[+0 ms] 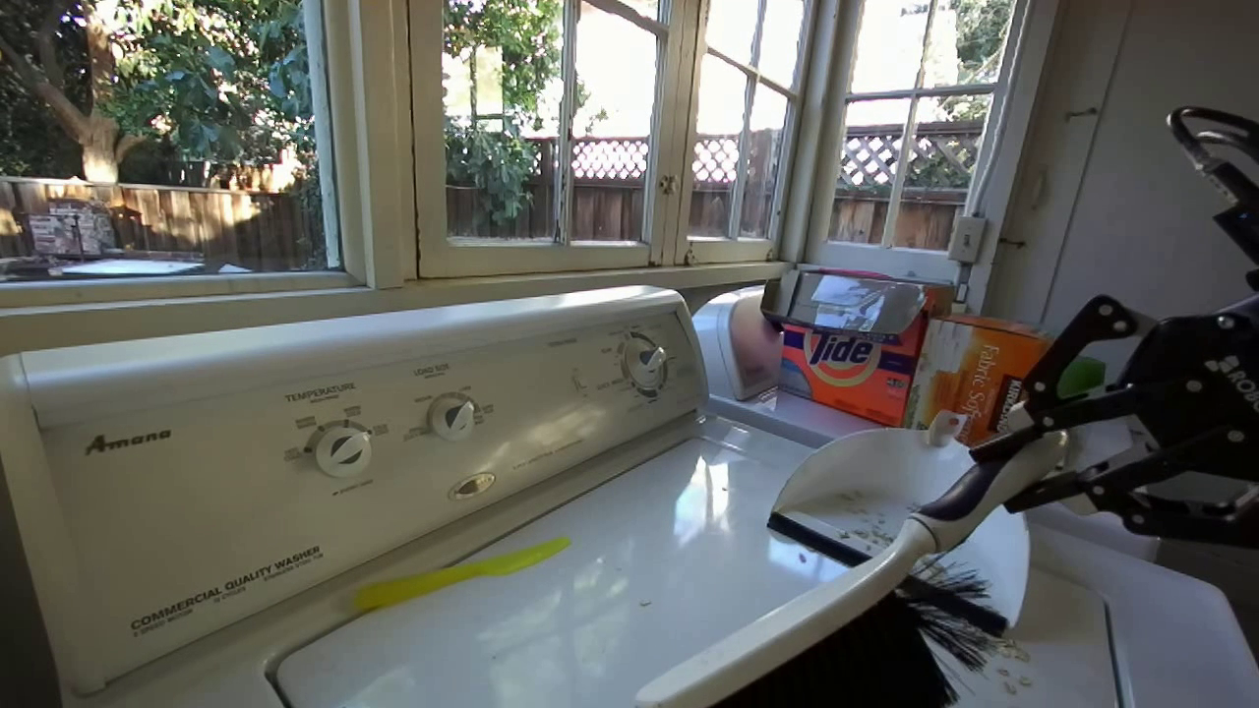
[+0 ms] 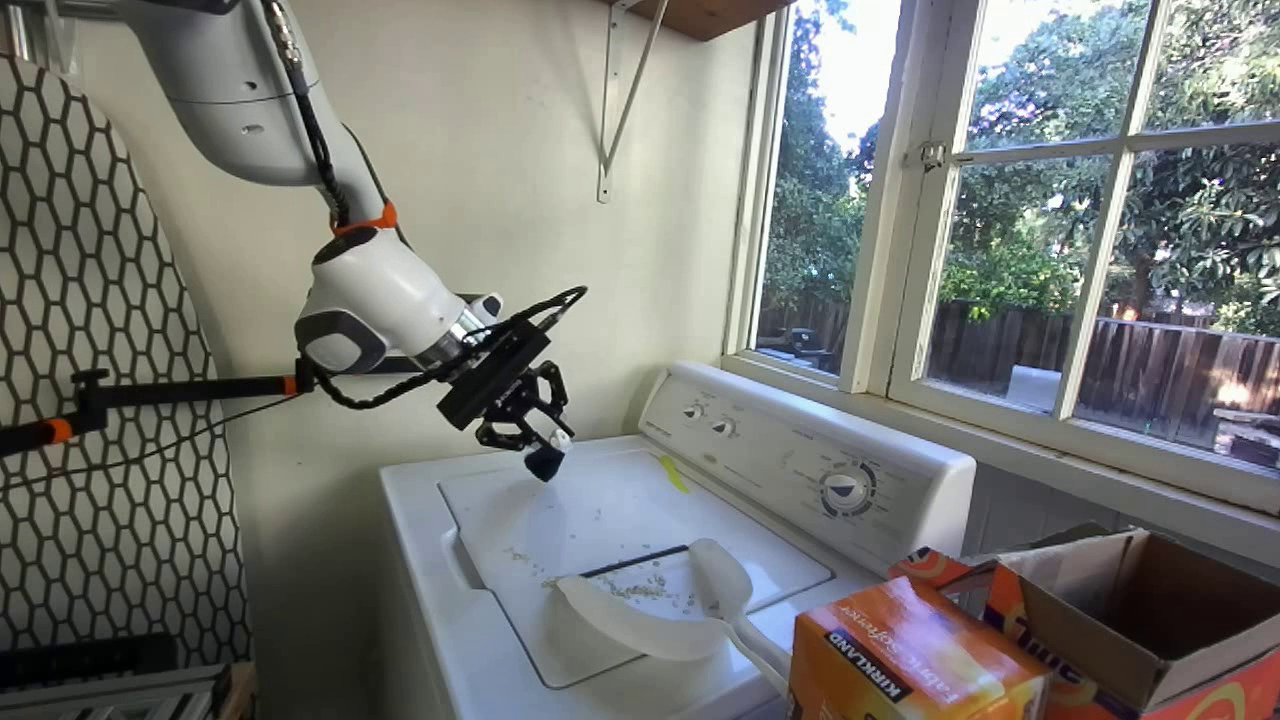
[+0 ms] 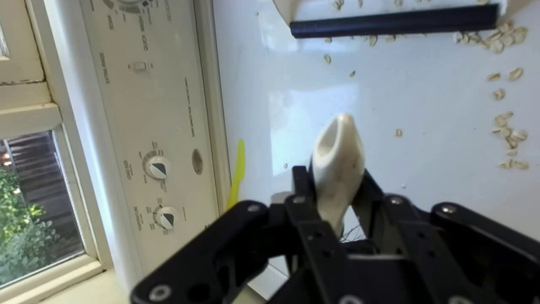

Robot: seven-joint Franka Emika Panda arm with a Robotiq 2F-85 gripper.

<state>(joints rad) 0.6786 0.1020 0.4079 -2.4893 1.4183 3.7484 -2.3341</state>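
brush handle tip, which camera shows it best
The wrist view: there the brush handle tip is close and its hollow shows. In an exterior view it appears side-on, with the gripper shut on the handle; in an exterior view only a small white bit shows.

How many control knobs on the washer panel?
3: the temperature knob, the load size knob beside it, and a third knob toward the panel end nearer the Tide box. None look hidden.

White hand brush (image 1: 846, 596) with dark grip (image 1: 959, 497) and black bristles (image 1: 856, 661), black gripper (image 1: 997, 479), white dustpan (image 1: 866, 457) with black lip (image 3: 396, 21), beige oat flakes (image 3: 505, 132), neon-yellow knife (image 1: 462, 575), white Amana washer (image 1: 551, 639), orange Tide box (image 1: 854, 385), black-and-white honeycomb-patterned board (image 2: 110, 280)
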